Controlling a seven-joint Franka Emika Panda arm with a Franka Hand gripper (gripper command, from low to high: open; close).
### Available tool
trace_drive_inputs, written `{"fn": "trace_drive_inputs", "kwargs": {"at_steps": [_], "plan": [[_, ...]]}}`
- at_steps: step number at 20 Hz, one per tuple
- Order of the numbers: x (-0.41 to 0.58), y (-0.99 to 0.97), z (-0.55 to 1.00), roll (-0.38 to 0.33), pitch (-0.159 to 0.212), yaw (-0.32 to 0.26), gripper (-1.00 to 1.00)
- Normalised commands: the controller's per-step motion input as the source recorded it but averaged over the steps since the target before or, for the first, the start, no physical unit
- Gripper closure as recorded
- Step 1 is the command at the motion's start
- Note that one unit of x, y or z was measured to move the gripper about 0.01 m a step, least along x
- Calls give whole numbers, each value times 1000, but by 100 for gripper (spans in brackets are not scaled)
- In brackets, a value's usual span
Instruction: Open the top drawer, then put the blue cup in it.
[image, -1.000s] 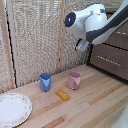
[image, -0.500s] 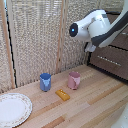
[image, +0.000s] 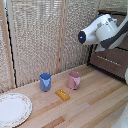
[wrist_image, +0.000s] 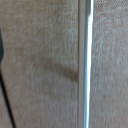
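On the wooden table, blue cup sits well apart from the raised claw.

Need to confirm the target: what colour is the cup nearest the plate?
Blue; the cup shows best in the exterior view, beside the plate.

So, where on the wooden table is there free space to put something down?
Bare wood lies on the exterior view's right of the pink cup, toward the drawers, and along the near edge. It is crowded around the blue cup, yellow block and plate.
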Motion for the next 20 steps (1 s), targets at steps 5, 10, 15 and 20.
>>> {"fn": "trace_drive_inputs", "kwargs": {"at_steps": [5,10,15,20], "plan": [[90,-584,317,183,99,111,100],[0,-345,83,231,113,157,100],[43,-98,-34,48,73,76,100],[17,27,-5,-3,0,50,100]]}}
